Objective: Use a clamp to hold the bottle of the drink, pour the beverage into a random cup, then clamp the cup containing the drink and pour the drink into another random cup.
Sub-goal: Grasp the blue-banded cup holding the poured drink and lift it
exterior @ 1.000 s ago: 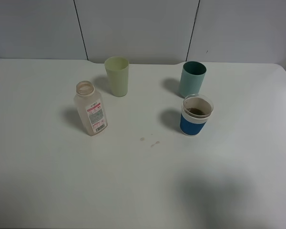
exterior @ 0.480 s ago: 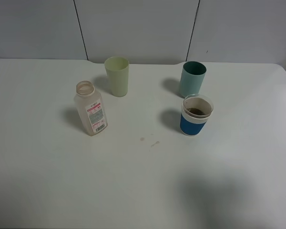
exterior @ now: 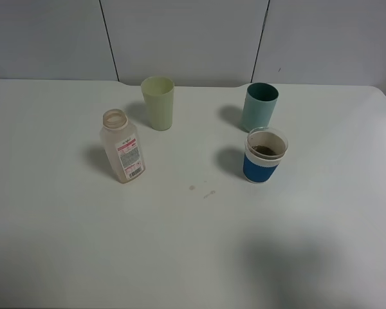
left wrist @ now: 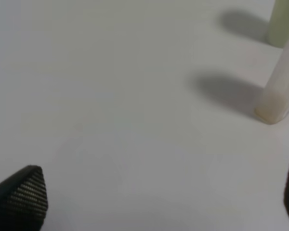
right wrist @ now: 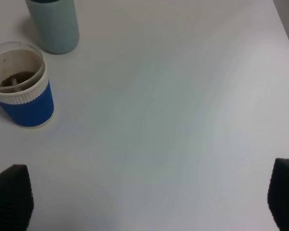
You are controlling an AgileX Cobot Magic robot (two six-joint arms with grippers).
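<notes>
The translucent bottle with a red-banded label stands uncapped at centre left, almost empty; its base shows in the left wrist view. The short blue-banded cup holds a little dark brown beverage. Just behind it stands the tall teal cup, also seen in the right wrist view as the teal cup. My left gripper is open over bare table, some way from the bottle. My right gripper is open, apart from the blue-banded cup. Neither arm appears in the high view.
A pale yellow-green tumbler stands behind the bottle; the tumbler also shows in the left wrist view. Small drops lie on the white table between bottle and cup. The table's right edge is near.
</notes>
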